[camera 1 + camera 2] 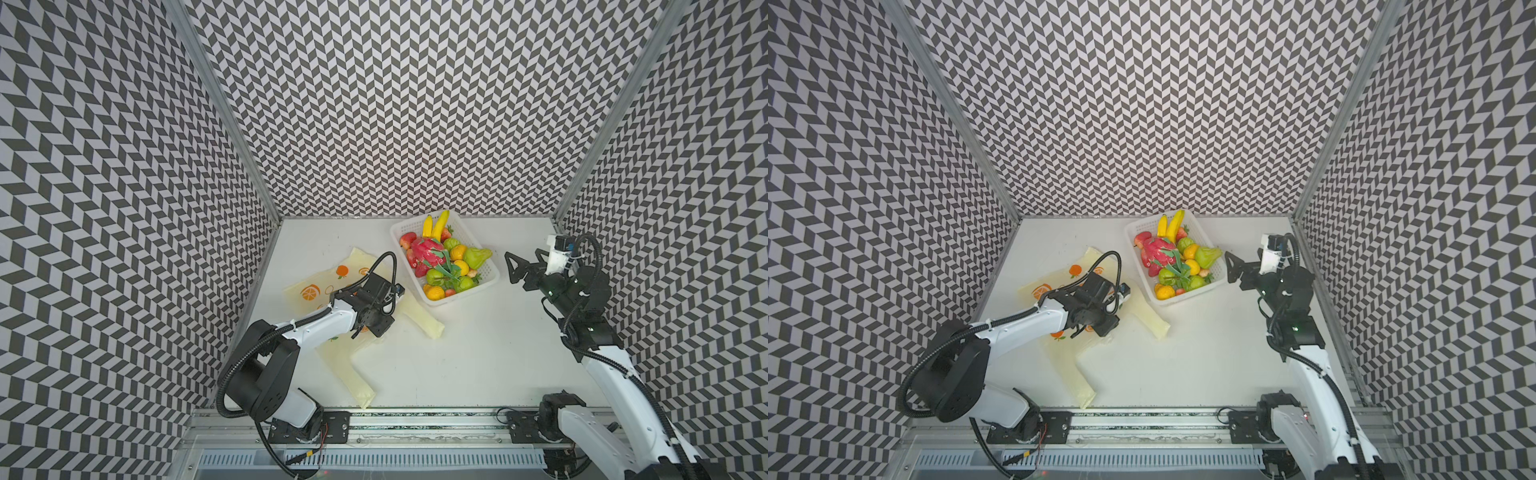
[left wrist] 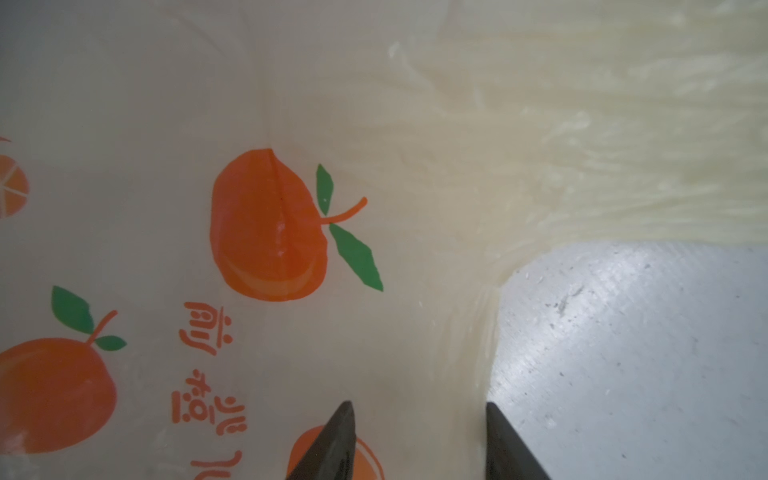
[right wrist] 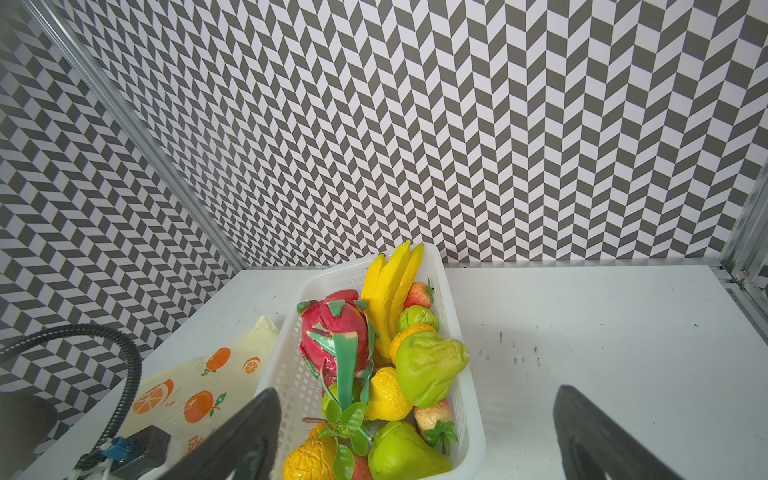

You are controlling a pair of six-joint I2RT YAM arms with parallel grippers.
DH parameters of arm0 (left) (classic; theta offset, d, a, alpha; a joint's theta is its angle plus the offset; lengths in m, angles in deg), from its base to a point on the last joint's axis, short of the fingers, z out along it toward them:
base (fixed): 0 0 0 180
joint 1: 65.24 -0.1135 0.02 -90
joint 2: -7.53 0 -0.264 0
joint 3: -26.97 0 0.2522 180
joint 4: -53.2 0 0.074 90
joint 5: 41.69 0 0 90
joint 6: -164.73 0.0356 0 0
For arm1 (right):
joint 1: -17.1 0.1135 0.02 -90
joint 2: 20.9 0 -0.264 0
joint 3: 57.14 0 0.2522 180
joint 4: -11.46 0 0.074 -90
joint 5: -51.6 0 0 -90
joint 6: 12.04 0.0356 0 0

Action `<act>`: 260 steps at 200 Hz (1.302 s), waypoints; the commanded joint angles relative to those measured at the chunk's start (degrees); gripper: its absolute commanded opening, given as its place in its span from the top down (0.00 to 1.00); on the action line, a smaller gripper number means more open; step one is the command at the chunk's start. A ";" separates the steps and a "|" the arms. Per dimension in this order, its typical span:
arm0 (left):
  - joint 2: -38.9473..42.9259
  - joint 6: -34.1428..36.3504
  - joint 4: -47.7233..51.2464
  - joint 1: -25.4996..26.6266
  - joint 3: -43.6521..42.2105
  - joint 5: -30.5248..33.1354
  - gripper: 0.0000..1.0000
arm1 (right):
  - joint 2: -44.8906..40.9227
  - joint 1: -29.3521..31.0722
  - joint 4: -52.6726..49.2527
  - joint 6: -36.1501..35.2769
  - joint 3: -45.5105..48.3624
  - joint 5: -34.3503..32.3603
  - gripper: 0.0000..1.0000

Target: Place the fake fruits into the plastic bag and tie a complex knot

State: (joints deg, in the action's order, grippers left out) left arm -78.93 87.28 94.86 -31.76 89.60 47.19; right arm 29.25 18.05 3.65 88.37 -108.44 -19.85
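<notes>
Both top views show the white table [image 1: 478,365] carrying everything, with the white perforated basket [image 1: 401,228] standing against its far edge; every place below is told from that basket.

The plastic bag [image 1: 328,278] lies flat on the table to the left of the basket and nearer the robot's base. One of its two handle straps [image 1: 424,320] ends just in front of the basket's near corner, and the other strap [image 1: 353,382] reaches well away from the basket toward the front rail. The bag lies flat and its handles are untied.

The fake fruits [image 1: 446,262] are all heaped inside the basket: the dragon fruit [image 1: 427,250] at its left side, bananas [image 1: 436,224] standing at its far end, a green pear [image 1: 477,257] by its right wall, and oranges and strawberries between them.

The right gripper [image 3: 417,395] hovers just right of the basket, pointing at it, its jaws spread fully wide and empty.

The left gripper [image 2: 419,409] is down over the bag, left of the basket. In the left wrist view its jaws stand partly apart across the bag's curved mouth edge, one finger over the printed film, one over bare table, with nothing pinched.
</notes>
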 commanded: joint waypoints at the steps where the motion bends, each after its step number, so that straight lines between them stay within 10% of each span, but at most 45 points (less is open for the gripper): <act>1: -1.05 0.53 0.05 -0.51 1.83 -2.47 0.65 | -1.11 0.17 1.74 -0.65 0.41 -0.88 0.00; 38: -0.88 0.25 -0.03 -1.47 2.88 -2.30 1.00 | -1.01 0.19 2.11 -0.70 0.71 -0.97 0.00; 112: 8.33 -2.61 5.50 -3.61 10.23 -5.80 1.00 | -0.32 0.32 4.15 2.83 1.52 9.60 0.00; 154: 12.23 -7.61 8.73 -7.07 16.36 -16.82 1.00 | -1.06 2.90 16.41 20.10 8.84 22.53 0.00; 207: 14.16 -13.32 10.79 -10.88 21.44 -25.05 1.00 | 2.32 25.29 21.80 27.05 14.40 8.26 0.00; 260: 17.19 -12.20 7.99 -11.02 18.58 -28.03 1.00 | 15.47 35.12 34.35 32.48 13.83 3.14 0.00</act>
State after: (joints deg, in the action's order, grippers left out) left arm -63.72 74.96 103.38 -42.54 109.22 22.47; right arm 40.53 50.60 29.66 117.79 -91.50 -11.83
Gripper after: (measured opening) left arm 0.047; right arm 0.999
